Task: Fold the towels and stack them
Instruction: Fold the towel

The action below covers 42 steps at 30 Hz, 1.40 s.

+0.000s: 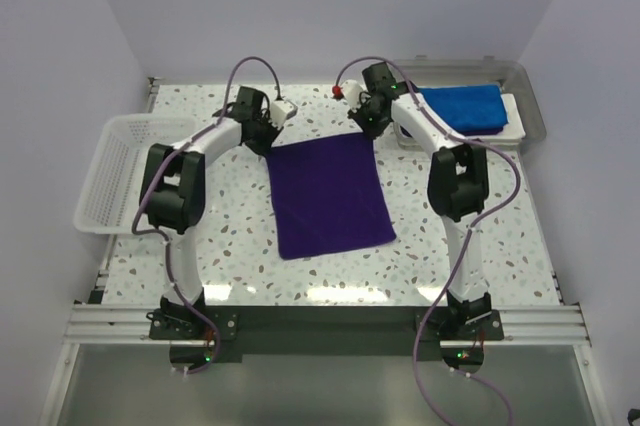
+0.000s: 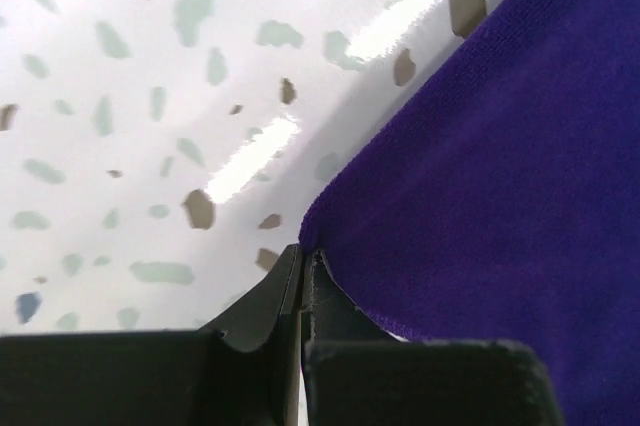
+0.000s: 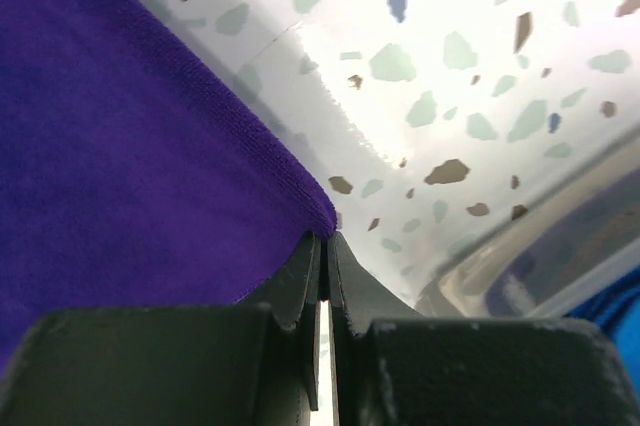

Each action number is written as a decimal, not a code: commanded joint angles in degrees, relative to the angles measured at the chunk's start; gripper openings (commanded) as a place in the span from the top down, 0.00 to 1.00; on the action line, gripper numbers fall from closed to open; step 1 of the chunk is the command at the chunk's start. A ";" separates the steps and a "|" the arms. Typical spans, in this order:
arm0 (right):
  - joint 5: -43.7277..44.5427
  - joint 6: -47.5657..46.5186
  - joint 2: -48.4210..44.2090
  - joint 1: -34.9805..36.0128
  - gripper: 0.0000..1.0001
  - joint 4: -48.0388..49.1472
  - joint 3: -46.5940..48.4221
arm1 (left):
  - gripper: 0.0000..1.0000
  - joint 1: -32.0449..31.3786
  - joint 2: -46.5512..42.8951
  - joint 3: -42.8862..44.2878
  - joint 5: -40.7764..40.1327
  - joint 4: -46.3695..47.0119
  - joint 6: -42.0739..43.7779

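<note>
The left gripper (image 2: 303,256) and right gripper (image 3: 326,241) each pinch a far corner of the purple towel (image 1: 330,194), its far edge off the table (image 1: 230,236), by the very tips only, so a corner may slip free on lifting.

Spread towel (image 1: 330,196) centre, basket (image 1: 105,171) left, folded towel (image 1: 462,106) in tray (image 1: 537,111) back-right.
</note>
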 commanded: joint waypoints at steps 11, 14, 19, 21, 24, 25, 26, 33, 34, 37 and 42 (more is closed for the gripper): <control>10.28 0.88 -9.32 0.64 1.00 9.06 -1.97 | 1.00 0.84 -14.76 -7.26 -6.35 16.12 -4.39; 11.06 0.36 -9.85 0.73 1.00 10.98 -2.15 | 1.00 0.75 -16.69 -9.80 -7.13 21.02 -4.40; 11.51 -0.88 -9.50 1.17 1.00 11.07 -0.47 | 1.00 0.75 -17.57 -7.70 -8.54 20.85 -4.22; 11.60 -1.05 -11.59 1.09 1.00 11.77 -0.82 | 1.00 0.66 -18.27 -4.90 -8.63 17.80 -4.74; 10.81 -0.35 -16.07 1.09 1.00 13.79 -3.97 | 1.00 0.57 -23.27 -6.27 -8.54 18.56 -6.24; 10.38 -0.09 -19.75 1.09 1.00 14.49 -6.77 | 1.00 0.14 -27.29 -7.42 -8.98 19.61 -6.24; 9.33 0.18 -21.87 1.09 1.00 14.85 -8.10 | 1.00 -0.22 -29.42 -8.65 -9.42 20.40 -6.42; 8.62 0.97 -40.76 3.89 1.00 11.43 -23.57 | 1.00 -8.21 -49.28 -21.83 -20.05 19.71 -7.64; 8.35 1.23 -42.96 4.33 1.00 11.16 -27.15 | 1.00 -8.91 -51.31 -22.98 -20.58 18.93 -8.34; 6.42 2.11 -51.58 5.13 1.00 8.27 -32.00 | 1.00 -11.11 -62.09 -26.41 -21.11 15.67 -11.24; 1.85 4.13 -64.31 5.48 1.00 3.17 -35.10 | 1.00 -11.21 -72.67 -27.82 -19.10 11.10 -14.67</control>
